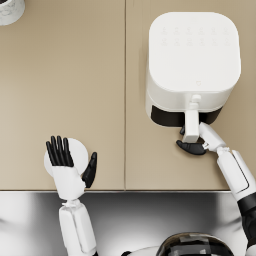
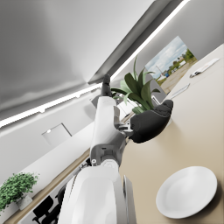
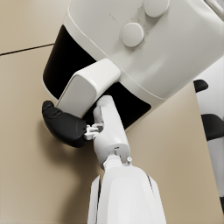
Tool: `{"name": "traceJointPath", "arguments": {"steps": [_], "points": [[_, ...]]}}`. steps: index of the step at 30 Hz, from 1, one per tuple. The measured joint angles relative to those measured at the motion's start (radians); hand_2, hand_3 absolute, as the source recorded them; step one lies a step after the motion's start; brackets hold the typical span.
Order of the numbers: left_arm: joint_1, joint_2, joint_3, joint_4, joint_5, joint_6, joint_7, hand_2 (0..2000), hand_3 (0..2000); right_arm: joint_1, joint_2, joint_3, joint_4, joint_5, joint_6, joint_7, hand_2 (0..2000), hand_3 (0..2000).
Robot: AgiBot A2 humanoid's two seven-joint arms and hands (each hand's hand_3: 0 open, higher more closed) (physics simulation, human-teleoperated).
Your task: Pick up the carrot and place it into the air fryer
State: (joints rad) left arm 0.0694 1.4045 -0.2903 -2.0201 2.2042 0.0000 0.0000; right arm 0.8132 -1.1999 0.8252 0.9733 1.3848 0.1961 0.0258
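The white air fryer [image 1: 192, 55] stands at the back right of the beige counter, its dark drawer front facing me. Its white handle [image 1: 191, 120] sticks out toward me. My right hand [image 1: 191, 145] wraps the end of that handle; in the right wrist view the handle [image 3: 85, 89] covers most of the fingers of that hand [image 3: 65, 124]. My left hand [image 1: 67, 160] hovers flat with fingers spread over a white plate [image 1: 80, 147] at the front left. The plate [image 2: 186, 192] is bare in the left wrist view. No carrot shows in any view.
A pale round object [image 1: 9, 10] sits at the far left corner. A seam [image 1: 125, 100] runs down the middle of the counter. A metallic strip [image 1: 150, 210] borders the counter's front edge. A leafy plant [image 2: 140, 89] stands beyond the left hand.
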Motion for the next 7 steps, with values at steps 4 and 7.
{"name": "traceJointPath", "arguments": {"steps": [4, 7], "points": [[-0.004, 0.002, 0.0, -0.002, 0.0, 0.0, 0.0, 0, 0, 0.001, 0.003, 0.005, 0.002, 0.0, -0.001, 0.002, 2000, 2000], [-0.005, 0.002, 0.001, -0.003, 0.0, 0.0, 0.0, 0, 0, 0.001, 0.004, 0.006, 0.003, 0.0, -0.002, 0.002, 2000, 2000]]}}
